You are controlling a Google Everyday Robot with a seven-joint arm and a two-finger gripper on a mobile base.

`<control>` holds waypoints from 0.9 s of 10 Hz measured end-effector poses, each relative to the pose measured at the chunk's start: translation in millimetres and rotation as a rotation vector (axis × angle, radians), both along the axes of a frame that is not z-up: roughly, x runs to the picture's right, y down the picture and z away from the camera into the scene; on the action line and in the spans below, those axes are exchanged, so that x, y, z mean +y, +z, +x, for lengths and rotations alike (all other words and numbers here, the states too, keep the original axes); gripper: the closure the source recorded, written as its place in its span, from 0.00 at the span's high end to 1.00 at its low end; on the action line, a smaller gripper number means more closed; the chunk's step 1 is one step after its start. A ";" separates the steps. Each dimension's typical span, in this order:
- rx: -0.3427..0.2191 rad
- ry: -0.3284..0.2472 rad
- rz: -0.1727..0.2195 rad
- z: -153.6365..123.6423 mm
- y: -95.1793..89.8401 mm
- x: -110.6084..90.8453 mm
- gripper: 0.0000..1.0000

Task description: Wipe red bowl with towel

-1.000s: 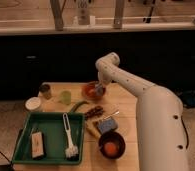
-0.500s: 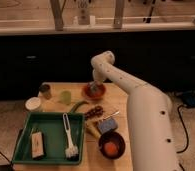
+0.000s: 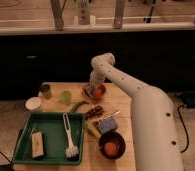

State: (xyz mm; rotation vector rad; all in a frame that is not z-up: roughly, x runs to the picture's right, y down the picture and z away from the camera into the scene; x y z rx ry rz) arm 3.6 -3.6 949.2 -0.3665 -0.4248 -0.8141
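The red bowl (image 3: 95, 91) stands at the back of the wooden table (image 3: 122, 107), with something orange inside it. My gripper (image 3: 94, 85) reaches down from the white arm (image 3: 136, 95) and sits right over the bowl, at its rim or inside it. The gripper hides part of the bowl. I cannot make out a towel; if there is one, it is hidden at the gripper.
A green tray (image 3: 28, 131) at the front left holds a white dish brush (image 3: 68, 136) and a tan block (image 3: 37, 144). A white bowl (image 3: 34, 103), a brown can (image 3: 45, 91) and a green cup (image 3: 66, 97) stand left of the red bowl. A blue sponge (image 3: 107, 125) and a dark bowl (image 3: 112, 145) are in front.
The arm's elbow has swung a little to the left, and the gripper has shifted slightly over the red bowl. Nothing else on the table has moved.
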 end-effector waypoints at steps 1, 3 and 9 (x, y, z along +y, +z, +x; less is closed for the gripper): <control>0.003 -0.001 -0.005 8.6 -9.2 6.4 0.00; 0.024 0.008 -0.016 32.4 -17.9 11.0 0.00; 0.071 0.080 0.019 52.8 9.5 -21.3 0.00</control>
